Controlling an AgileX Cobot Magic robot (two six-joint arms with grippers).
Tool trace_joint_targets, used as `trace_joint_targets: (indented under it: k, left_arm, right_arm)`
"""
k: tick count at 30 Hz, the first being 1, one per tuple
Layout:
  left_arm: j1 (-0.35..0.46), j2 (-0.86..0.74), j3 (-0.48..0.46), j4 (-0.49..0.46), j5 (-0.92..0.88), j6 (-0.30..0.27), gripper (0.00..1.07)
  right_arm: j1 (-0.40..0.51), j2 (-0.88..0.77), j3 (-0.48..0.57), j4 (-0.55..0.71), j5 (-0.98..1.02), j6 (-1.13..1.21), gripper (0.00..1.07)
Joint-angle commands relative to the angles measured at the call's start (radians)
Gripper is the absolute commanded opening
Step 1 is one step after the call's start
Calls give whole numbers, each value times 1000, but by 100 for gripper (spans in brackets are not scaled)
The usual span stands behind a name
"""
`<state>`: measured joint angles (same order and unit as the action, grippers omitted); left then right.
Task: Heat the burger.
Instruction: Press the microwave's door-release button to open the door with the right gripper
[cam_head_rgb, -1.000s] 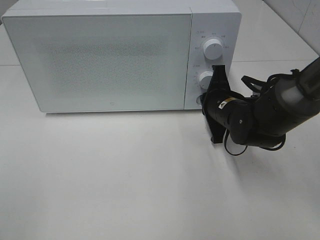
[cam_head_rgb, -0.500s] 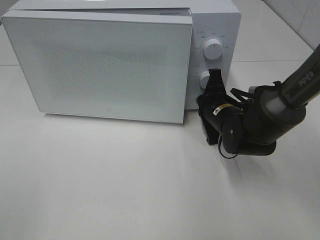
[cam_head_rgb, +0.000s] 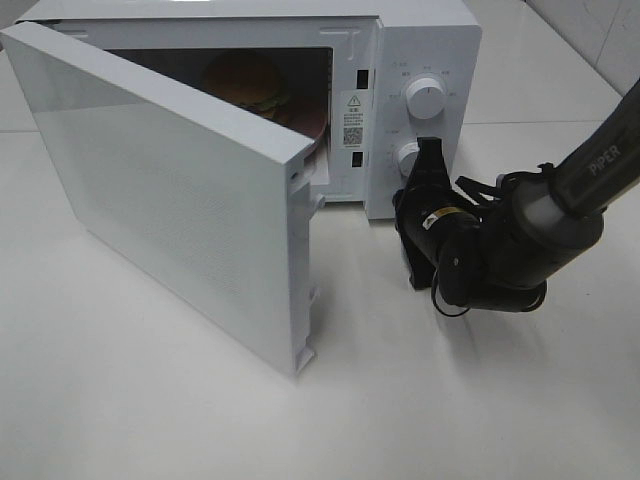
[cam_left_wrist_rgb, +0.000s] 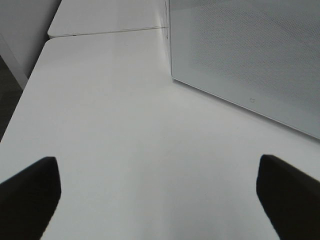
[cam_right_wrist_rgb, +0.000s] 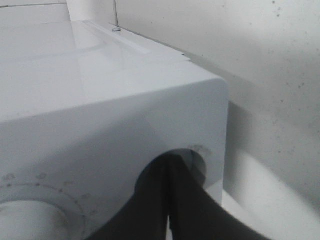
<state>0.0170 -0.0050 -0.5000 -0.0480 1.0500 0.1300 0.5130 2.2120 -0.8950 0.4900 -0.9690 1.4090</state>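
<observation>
The burger, with a golden-brown bun, sits inside the white microwave on a pink plate. The microwave door stands swung open toward the front left. My right gripper is at the bottom of the control panel, under the lower knob. In the right wrist view its fingers are pressed together, shut and empty, with the tips at the round button recess. My left gripper is open and empty above the table, facing the door.
The upper knob is above the lower one. The open door reaches far over the white table. A table edge and a dark drop lie to one side in the left wrist view. A tiled wall is at the back right.
The microwave door has swung from shut to wide open, showing the burger inside. My right gripper stayed at the bottom of the control panel, shifting slightly left.
</observation>
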Motion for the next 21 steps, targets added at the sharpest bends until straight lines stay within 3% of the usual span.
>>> trace_joint_targets:
  k: [1,10,21]
  left_arm:
    - [3,-18,2,-4,-9,-6,100]
    - [3,-18,2,-4,-9,-6,100]
    - [3,-18,2,-4,-9,-7,100]
  right_arm:
    - [-43,11,-111,-54,-295,-26,0]
    - [-25,5,-99,-53,-208,-19,0]
    - [15,-42,-22,-77,48,56,0]
